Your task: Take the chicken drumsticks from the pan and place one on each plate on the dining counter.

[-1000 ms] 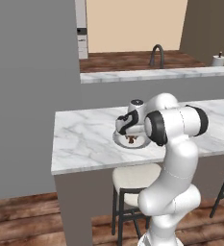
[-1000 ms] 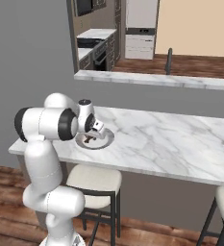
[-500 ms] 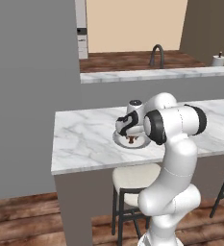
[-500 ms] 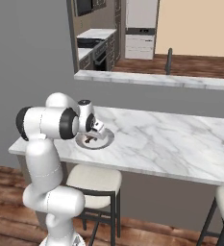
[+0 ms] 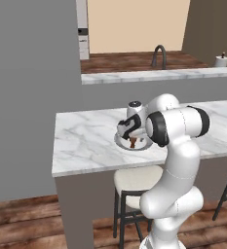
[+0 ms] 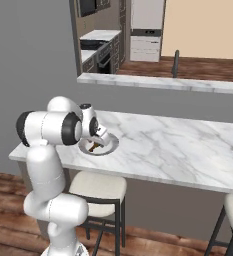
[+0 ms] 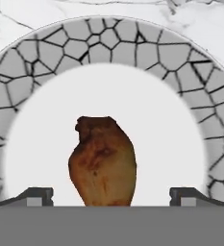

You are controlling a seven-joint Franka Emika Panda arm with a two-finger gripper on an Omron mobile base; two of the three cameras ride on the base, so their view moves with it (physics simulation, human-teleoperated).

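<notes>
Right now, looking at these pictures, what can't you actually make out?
- Hand view: the drumstick has its lower end hidden by the grey gripper body at the bottom of the picture.
- Hand view: the plate rim runs off the left and right edges.
- Left base view: the arm's bulky joint hides the right side of the plate.
- Right base view: the gripper covers much of the plate; the drumstick is too small to judge.
</notes>
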